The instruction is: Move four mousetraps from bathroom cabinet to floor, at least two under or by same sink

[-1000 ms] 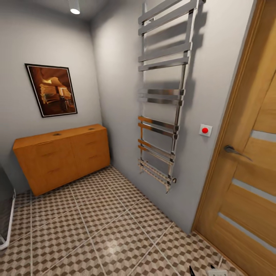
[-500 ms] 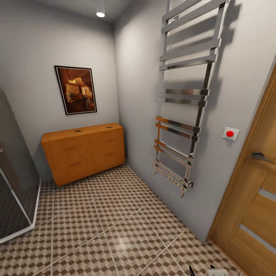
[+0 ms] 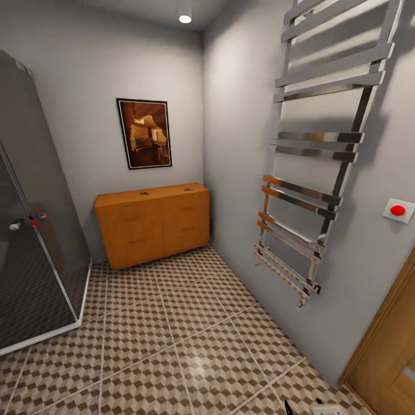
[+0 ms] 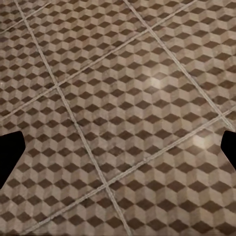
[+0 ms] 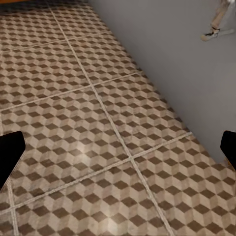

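The left end effector [image 4: 118, 147] hangs over the bathroom floor [image 4: 123, 98] with its dark fingertips [image 4: 10, 152] spread to both sides of the left wrist view, released and empty. The right end effector [image 5: 118, 147] is likewise spread wide and holds nothing, above tiles just beside the grey wall [image 5: 172, 54]. In the head view, open floor [image 3: 173, 323] runs on to the cabinet [image 3: 153, 230], which stands in the far corner under a framed picture [image 3: 144, 133]. A glass shower enclosure [image 3: 34, 230] bounds the floor on the left; a chrome towel rail [image 3: 311, 190] juts from the right wall, beside a red button [image 3: 397, 210] and a wooden door frame [image 3: 380, 340]. Two small dark objects, perhaps mousetraps [image 3: 144, 193], lie on the cabinet top, too small to tell.
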### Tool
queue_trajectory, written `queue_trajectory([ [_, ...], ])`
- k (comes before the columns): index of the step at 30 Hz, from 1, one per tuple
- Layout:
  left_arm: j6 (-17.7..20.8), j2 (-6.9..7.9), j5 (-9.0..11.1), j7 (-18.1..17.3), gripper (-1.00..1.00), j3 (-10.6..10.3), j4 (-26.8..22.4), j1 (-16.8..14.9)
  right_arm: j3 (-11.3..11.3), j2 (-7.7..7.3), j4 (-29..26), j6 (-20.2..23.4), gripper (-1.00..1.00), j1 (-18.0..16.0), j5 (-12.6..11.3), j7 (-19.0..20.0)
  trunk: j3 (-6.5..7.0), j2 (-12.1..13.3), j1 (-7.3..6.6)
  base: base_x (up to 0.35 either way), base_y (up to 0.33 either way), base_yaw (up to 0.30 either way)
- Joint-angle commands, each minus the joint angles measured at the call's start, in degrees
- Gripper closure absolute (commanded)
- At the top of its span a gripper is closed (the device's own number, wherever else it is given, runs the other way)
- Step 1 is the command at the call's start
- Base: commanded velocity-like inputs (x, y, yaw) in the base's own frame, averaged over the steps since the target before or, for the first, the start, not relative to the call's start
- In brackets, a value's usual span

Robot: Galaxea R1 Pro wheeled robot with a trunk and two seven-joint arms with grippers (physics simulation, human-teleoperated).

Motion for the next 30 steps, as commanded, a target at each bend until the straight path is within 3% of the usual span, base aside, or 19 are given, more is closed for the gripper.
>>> queue_trajectory([
  [1,-0.34,-0.03,0.58,0.01,-1.0,-0.51,0.21,-0.1,0.43,-0.04,0.02,-0.18,-1.0,-0.03,-0.6,0.08,-0.12,-0.07,0.03,0.201,0.0,0.271],
  [21,-0.34,-0.03,0.58,0.01,-1.0,-0.51,0.21,-0.1,0.43,-0.07,0.03,-0.18,-1.0,-0.03,-0.6,0.14,-0.85,-0.07,0.03,0.294,0.0,0.267],
  [30,-0.33,-0.03,0.58,0.01,-1.0,-0.51,0.21,-0.1,0.52,-0.09,0.01,-0.51,-1.0,-0.03,-0.53,0.23,-0.99,-0.07,0.03,0.327,0.0,0.084],
])
